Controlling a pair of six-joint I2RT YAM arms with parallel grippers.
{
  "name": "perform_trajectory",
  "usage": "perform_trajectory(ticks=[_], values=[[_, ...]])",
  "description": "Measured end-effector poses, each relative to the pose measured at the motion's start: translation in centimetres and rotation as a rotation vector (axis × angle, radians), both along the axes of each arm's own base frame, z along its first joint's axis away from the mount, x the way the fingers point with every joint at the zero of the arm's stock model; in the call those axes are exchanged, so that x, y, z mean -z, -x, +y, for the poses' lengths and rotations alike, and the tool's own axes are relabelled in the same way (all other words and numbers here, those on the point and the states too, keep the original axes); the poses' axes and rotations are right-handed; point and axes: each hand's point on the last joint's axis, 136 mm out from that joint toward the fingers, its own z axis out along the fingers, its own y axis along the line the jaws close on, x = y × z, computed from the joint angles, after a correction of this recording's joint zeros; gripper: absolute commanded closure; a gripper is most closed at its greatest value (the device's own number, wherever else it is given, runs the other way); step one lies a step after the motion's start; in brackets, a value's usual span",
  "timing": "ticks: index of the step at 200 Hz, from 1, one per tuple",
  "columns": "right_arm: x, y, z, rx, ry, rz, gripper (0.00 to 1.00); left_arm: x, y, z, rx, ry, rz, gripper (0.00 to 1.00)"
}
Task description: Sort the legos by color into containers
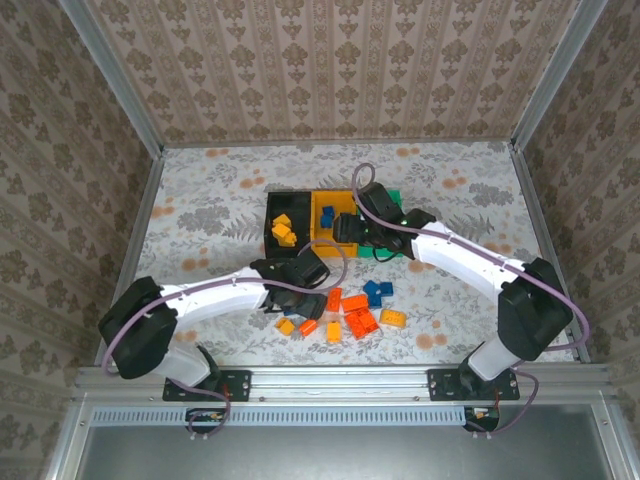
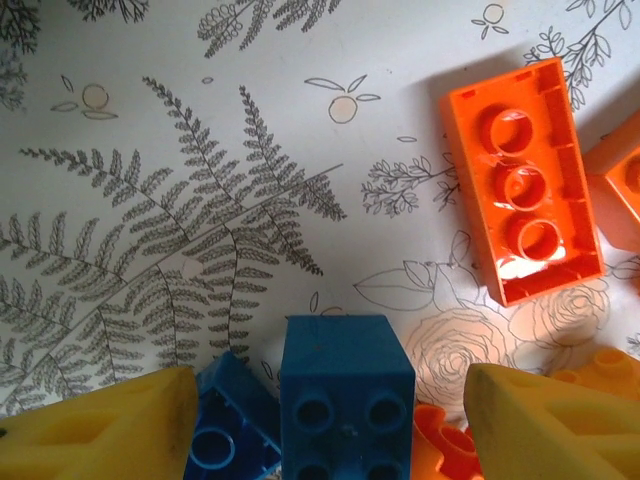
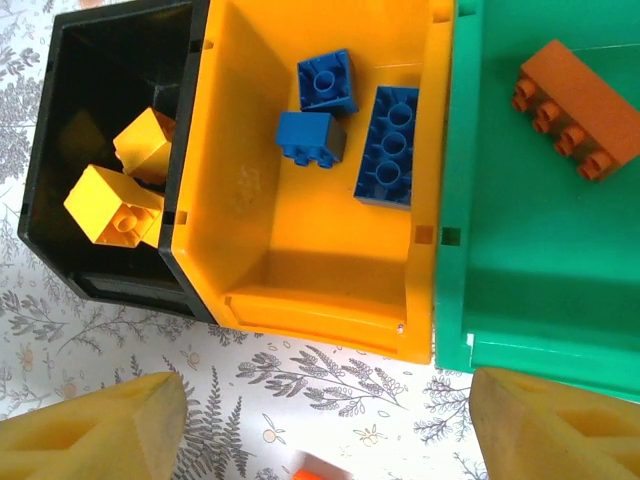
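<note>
Top external view: a cluster of loose legos in orange, blue and yellow lies on the flower-patterned table, near its front edge and between the two arms; the left arm bends low toward the left side of that cluster, and the right arm reaches farther back over the table.

Left wrist view: the left gripper has its jaws apart, with one yellow pad in each lower corner; a blue brick lies between them, and as far as I can see it touches neither pad; a second blue brick sits just beside it on the left; a long orange brick lies hollow side up, off to the upper right.

Right wrist view: the right gripper hangs over the containers, jaws wide apart with nothing between them; the three bins stand side by side, touching; the black bin on the left holds yellow bricks; the yellow-orange bin in the middle holds three blue bricks; the green bin on the right holds one orange-brown brick.
</note>
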Motion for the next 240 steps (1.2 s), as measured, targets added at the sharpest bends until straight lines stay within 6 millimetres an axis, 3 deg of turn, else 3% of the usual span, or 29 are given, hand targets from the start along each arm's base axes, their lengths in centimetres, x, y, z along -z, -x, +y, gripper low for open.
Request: perform_trajectory(ticks=[45, 112, 154, 180, 218, 240], values=[[-1.5, -0.3, -0.8, 0.029, -0.031, -0.036, 0.23, 0.8, 0.1, -0.3, 0.024, -0.045, -0.009, 0.45], [-1.1, -0.5, -2.3, 0.065, -0.024, -0.033, 0.23, 1.3, 0.7, -0.3, 0.042, -0.077, -0.011, 0.63], [-1.3, -0.3, -3.2, 0.086, -0.028, -0.037, 0.23, -0.8, -0.4, -1.1, 0.035, -0.036, -0.049, 0.69], [-1.4, 0.0, -4.4, 0.115, -0.034, -0.042, 0.23, -4.3, -3.3, -2.9, 0.003, 0.049, -0.112, 0.68], [-1.9, 0.7, -6.3, 0.159, -0.046, -0.061, 0.23, -10.9, -10.3, -5.3, -0.066, 0.187, -0.256, 0.68], [-1.9, 1.2, -7.4, 0.178, -0.044, -0.067, 0.23, -11.9, -14.3, -6.4, -0.1, 0.208, -0.299, 0.68]])
